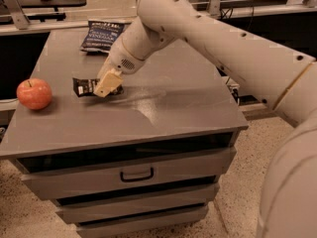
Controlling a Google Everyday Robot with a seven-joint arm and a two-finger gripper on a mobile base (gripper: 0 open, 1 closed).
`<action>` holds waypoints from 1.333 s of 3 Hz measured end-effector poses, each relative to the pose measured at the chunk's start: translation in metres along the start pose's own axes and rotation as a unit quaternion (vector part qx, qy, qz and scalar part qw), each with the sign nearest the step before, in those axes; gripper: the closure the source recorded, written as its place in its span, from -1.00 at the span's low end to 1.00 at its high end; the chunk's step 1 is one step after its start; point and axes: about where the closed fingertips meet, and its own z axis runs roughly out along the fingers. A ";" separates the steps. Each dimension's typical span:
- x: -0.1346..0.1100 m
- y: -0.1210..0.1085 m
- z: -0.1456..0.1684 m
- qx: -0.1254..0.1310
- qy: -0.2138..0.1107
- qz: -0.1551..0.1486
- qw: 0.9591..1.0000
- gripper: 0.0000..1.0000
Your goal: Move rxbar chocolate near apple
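The rxbar chocolate [83, 87], a small black wrapper with white lettering, is held at its right end just above the grey table top [178, 108], left of centre. My gripper [105, 89] reaches down from the upper right and is shut on the bar's right end. The red-orange apple [33, 93] sits near the table's left edge, a short gap to the left of the bar. My arm crosses the right side of the view and hides part of the table.
A dark blue chip bag [102, 35] lies at the table's back, behind the gripper. The table is a cabinet with drawers below; the top drawer has a handle [137, 174]. Shelving and a speckled floor surround it.
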 end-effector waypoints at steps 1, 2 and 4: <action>-0.018 -0.001 0.018 -0.013 -0.008 -0.009 1.000 1.00; -0.027 0.000 0.035 -0.029 -0.011 -0.010 0.999 0.70; -0.039 0.009 0.057 -0.057 -0.019 -0.008 0.998 -0.22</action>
